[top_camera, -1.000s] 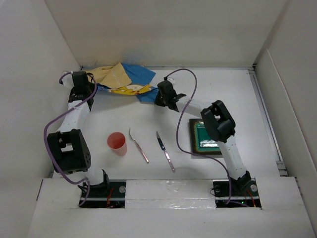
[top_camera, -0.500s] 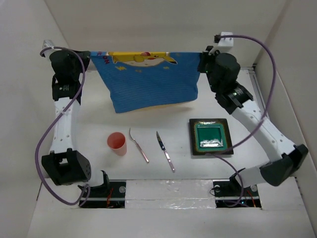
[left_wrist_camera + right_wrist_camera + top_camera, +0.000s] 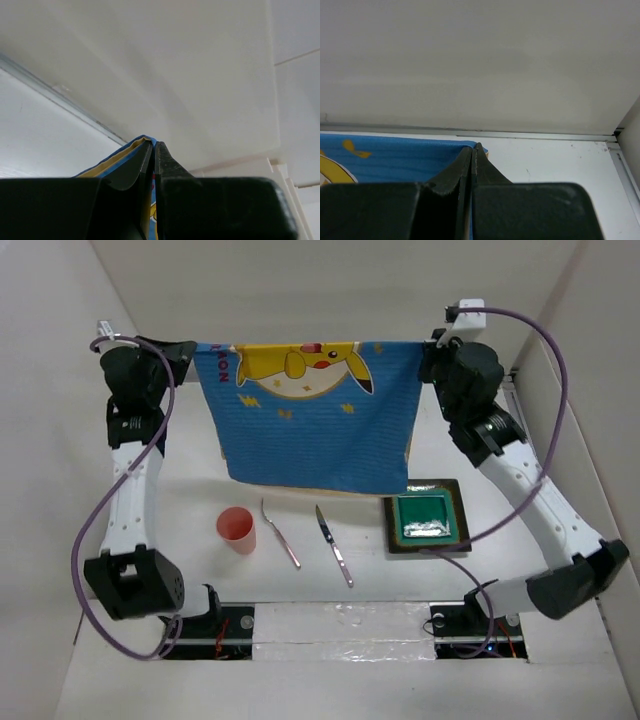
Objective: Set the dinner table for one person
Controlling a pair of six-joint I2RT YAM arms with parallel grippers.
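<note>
left end effector (image 3: 188,350): fully closed, pinching the top left corner of the placemat (image 3: 320,430). Its wrist view shows the blue and yellow cloth edge clamped between the fingers.

right end effector (image 3: 428,352): also fully closed, pinching the opposite top corner. In its wrist view the blue cloth lies to the left of the fingers.

Both sit high up near the back wall (image 3: 330,300), well apart and roughly level. The placemat is stretched between them, top edge taut, hanging like a curtain with the yellow cartoon print facing the top camera. Can't tell whether its lower hem touches the table (image 3: 180,490).

The table is the white surface below both end effectors.
- Below the left one, toward the bases: pink cup (image 3: 236,528), upright.
- Between the two, toward the bases: thin utensil (image 3: 280,533) (fork or spoon, too small to tell) and a knife (image 3: 334,545), lying side by side, not touching.
- Below the right one: square dark dish (image 3: 427,518) with a green inside. The placemat's lower right corner overlaps the dish's far left corner in the top view.
</note>
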